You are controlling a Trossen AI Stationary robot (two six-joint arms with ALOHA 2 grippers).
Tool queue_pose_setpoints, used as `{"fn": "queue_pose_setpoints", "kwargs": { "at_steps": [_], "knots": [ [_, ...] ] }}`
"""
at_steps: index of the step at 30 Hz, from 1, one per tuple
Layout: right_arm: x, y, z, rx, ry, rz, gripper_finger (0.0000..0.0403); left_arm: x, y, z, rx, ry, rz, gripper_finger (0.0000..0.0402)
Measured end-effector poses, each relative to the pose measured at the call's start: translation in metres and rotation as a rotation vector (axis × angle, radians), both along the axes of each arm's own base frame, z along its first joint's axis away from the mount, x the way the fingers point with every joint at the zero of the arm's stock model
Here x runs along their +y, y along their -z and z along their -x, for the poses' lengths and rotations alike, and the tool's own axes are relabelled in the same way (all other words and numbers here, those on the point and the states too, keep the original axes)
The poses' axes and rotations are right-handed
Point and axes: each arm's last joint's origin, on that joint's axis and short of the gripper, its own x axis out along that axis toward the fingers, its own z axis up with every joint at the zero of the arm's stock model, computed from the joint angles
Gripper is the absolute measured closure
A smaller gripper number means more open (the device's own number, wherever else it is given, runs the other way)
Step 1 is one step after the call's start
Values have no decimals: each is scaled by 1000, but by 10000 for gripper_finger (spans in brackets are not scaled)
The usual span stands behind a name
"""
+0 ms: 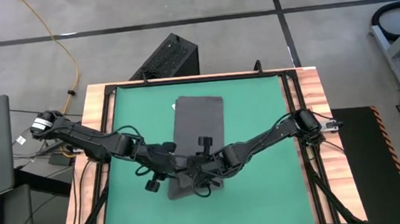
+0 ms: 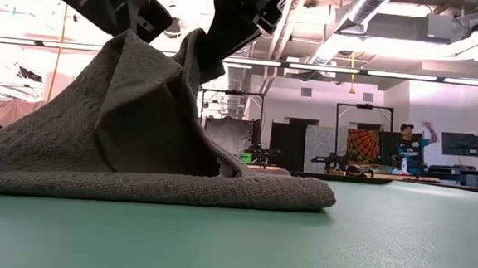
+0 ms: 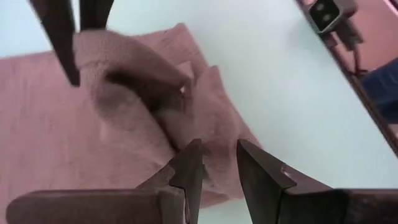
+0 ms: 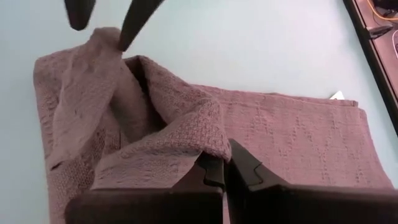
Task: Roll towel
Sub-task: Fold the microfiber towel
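On green mat (image 1: 258,122), both grippers are at the towel's (image 1: 199,123) near edge: left gripper (image 3: 217,163) slightly parted around cloth, right gripper (image 4: 224,167) clamped tight. Lifted fabric peaks, creased.

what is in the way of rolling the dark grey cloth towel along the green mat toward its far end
Nothing visible. The right gripper, with the left still parted around the cloth, already pinches the near edge of the dark charcoal-grey cloth towel, lifting it into two peaks. The rest lies flat on the green mat, with only bare mat around it.
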Motion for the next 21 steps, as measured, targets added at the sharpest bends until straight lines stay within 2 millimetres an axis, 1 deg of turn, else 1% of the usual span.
{"fn": "queue_pose_setpoints", "kwargs": {
  "at_steps": [5,9,13,18,21],
  "knots": [
    [0,0,0,-5,10,-10,390,3,-2,-2,-7,85,65,313],
    [0,0,0,-6,12,-12,390,5,-2,-3,-31,34,3,313],
    [0,0,0,-9,17,-17,390,8,-2,-6,-45,12,-3,313],
    [1,0,0,-8,14,-29,390,7,2,-10,-35,28,28,313],
    [1,0,1,-6,14,-28,390,4,4,-9,1,43,83,313]
  ]
}}
